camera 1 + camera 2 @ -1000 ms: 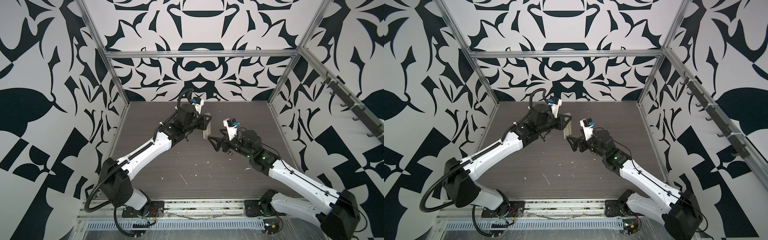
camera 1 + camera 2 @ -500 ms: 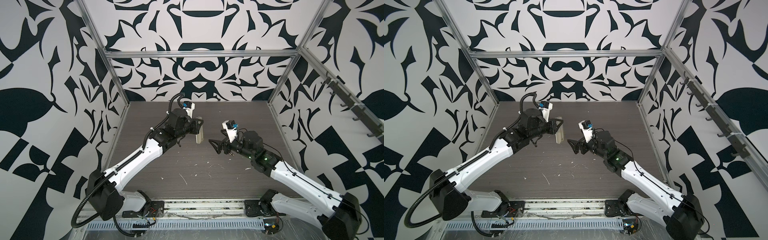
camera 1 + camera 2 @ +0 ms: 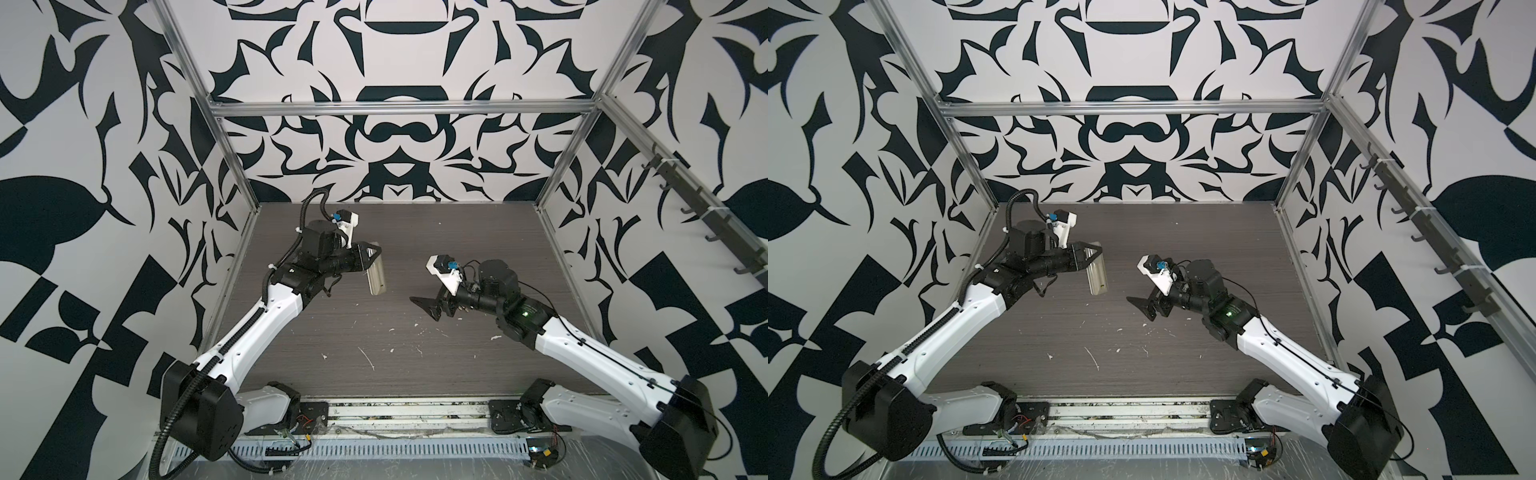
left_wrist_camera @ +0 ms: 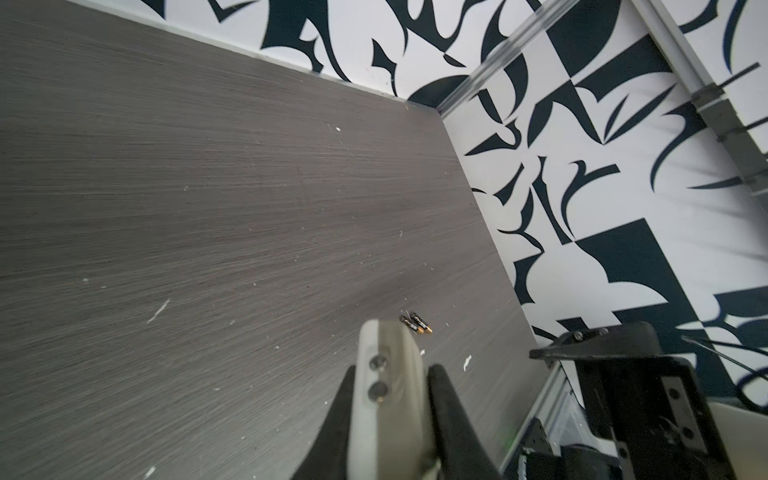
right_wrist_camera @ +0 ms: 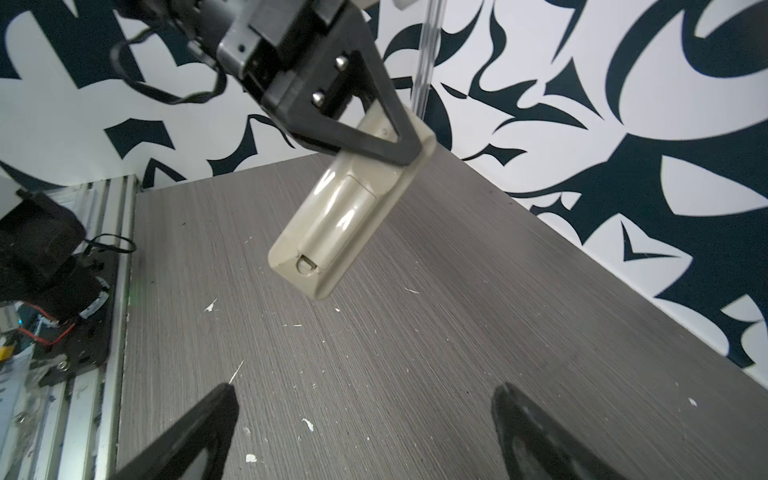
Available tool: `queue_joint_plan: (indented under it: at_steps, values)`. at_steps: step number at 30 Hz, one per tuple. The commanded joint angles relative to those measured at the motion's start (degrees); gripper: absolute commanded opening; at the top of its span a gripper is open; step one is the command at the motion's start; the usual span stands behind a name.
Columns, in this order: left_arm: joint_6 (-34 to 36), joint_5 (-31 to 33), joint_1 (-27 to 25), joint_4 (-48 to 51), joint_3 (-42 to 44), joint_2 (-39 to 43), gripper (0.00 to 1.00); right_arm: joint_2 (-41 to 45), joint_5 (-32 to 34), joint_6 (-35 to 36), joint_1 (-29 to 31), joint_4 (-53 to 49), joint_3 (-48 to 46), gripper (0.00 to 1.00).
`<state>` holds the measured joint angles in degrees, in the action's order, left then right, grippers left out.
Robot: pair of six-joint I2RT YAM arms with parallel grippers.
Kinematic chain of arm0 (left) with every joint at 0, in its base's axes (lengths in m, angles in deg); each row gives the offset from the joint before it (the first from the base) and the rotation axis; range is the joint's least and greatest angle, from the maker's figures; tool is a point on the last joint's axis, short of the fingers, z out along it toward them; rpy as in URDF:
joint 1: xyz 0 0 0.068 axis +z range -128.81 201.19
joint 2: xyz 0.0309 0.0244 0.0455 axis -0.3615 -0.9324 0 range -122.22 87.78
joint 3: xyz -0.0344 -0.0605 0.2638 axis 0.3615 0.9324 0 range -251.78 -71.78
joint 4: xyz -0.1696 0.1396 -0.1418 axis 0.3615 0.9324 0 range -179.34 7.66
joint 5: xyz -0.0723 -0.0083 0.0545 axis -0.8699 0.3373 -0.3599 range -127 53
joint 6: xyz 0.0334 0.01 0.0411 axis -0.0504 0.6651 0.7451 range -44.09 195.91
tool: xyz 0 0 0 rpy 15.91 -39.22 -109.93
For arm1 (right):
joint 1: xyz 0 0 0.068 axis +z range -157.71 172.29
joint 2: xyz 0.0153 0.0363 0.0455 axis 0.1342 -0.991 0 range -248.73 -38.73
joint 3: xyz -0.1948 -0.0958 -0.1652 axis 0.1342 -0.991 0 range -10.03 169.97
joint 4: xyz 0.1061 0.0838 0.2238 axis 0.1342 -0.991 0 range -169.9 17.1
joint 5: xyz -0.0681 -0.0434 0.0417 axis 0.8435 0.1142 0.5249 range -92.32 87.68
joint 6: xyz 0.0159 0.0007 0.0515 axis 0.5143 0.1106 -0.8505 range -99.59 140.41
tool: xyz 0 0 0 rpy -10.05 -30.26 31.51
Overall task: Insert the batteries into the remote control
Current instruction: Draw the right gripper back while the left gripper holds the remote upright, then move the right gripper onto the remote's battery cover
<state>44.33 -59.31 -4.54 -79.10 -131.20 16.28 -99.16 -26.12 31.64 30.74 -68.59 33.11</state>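
The remote control point(image 3: 376, 277) is hanging above the table point(image 3: 374, 340), its upper end being pinched by the left gripper point(image 3: 375, 254). Its closed battery cover point(image 5: 345, 216) is facing the right gripper point(image 5: 365, 390), which is hovering spread wide, holding nothing. The batteries point(image 4: 417, 324) are lying side by side on the table.
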Motion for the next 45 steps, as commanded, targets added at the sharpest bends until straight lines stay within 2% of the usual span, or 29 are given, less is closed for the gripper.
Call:
queue_joint_plan:
  at_steps: [1, 10, 16, 23, 30, 36, 45]
  values:
    - [-1.13, -5.94, 0.39, -1.21, 1.10, 1.37, 0.00, 1.27, -3.76, 2.52, 0.67, 3.40, 1.82, 0.99]
    - [-6.82, -12.65, 0.46, -10.79, 4.82, -1.05, 0.00, 2.48, -1.58, 3.26, 2.39, 3.35, 2.11, 0.99]
    - [-6.73, -13.58, 0.77, -9.85, 5.17, -0.85, 0.00, 1.01, -0.72, 4.41, 3.62, 2.93, 3.76, 0.99]
    - [-7.18, -17.93, 1.66, -9.51, 5.53, -0.83, 0.00, -2.86, -2.24, 7.65, 5.62, -0.53, 9.17, 0.99]
    - [-8.06, -24.51, 2.19, -11.12, 6.70, -1.09, 0.00, -2.47, 3.50, 13.53, 10.02, -8.16, 12.60, 0.99]
    - [-8.15, -24.56, 2.19, -9.52, 7.24, -0.26, 0.00, -2.42, 8.10, 17.84, 13.86, -13.74, 15.02, 0.99]
    - [-10.26, -23.14, 1.72, -10.42, 10.17, 1.92, 0.00, -4.51, 12.85, 19.53, 16.12, -13.14, 16.05, 0.99]
